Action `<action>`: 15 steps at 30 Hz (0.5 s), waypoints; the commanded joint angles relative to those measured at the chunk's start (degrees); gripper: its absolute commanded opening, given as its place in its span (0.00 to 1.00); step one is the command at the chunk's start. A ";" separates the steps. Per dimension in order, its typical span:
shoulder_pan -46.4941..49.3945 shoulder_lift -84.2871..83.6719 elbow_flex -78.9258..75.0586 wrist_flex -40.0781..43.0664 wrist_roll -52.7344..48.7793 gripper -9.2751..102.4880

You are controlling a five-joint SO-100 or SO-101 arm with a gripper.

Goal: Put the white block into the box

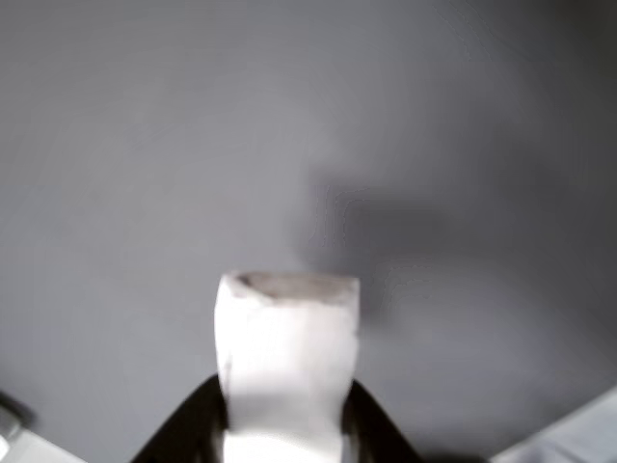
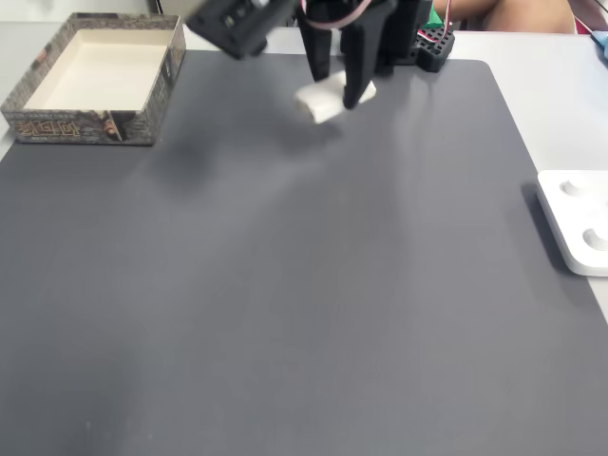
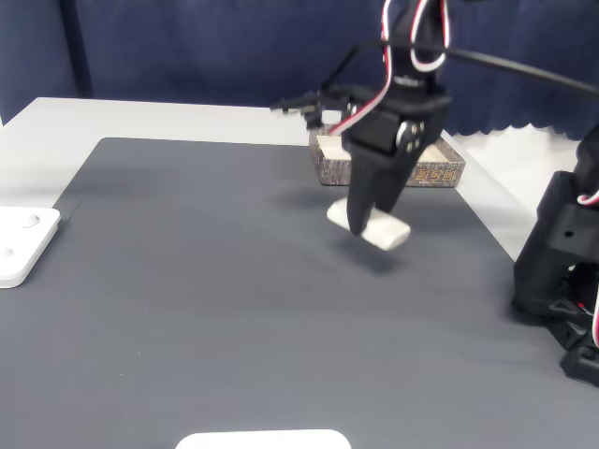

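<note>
My gripper (image 3: 368, 221) is shut on the white block (image 3: 372, 227), holding it a little above the dark grey mat with a shadow beneath it. In the other view the block (image 1: 287, 357) stands up between the two black fingers (image 1: 188, 429), its greyish end facing forward. The block (image 2: 323, 100) and gripper (image 2: 338, 92) hang near the mat's far edge in a fixed view. The box (image 2: 81, 125), cream inside with a brown patterned wall, sits at the far left corner there, well apart from the block. Part of the box (image 3: 440, 174) shows behind the arm in a fixed view.
A flat white plastic panel (image 2: 575, 223) lies off the mat's right edge, also seen as the panel (image 3: 23, 245) at the left. A black arm base (image 3: 562, 271) stands at the right. A person's arm (image 2: 522, 14) rests beyond the table. The grey mat (image 2: 304, 304) is wide and flat.
</note>
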State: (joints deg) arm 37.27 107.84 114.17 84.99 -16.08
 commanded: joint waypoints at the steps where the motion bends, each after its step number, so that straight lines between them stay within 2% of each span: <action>1: 6.33 -0.09 -9.14 5.27 2.90 0.07; 5: 13.54 -1.76 -13.01 10.28 8.35 0.07; 15: 33.22 -7.65 -24.35 11.43 22.94 0.07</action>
State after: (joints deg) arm 63.02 101.95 97.82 96.06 2.72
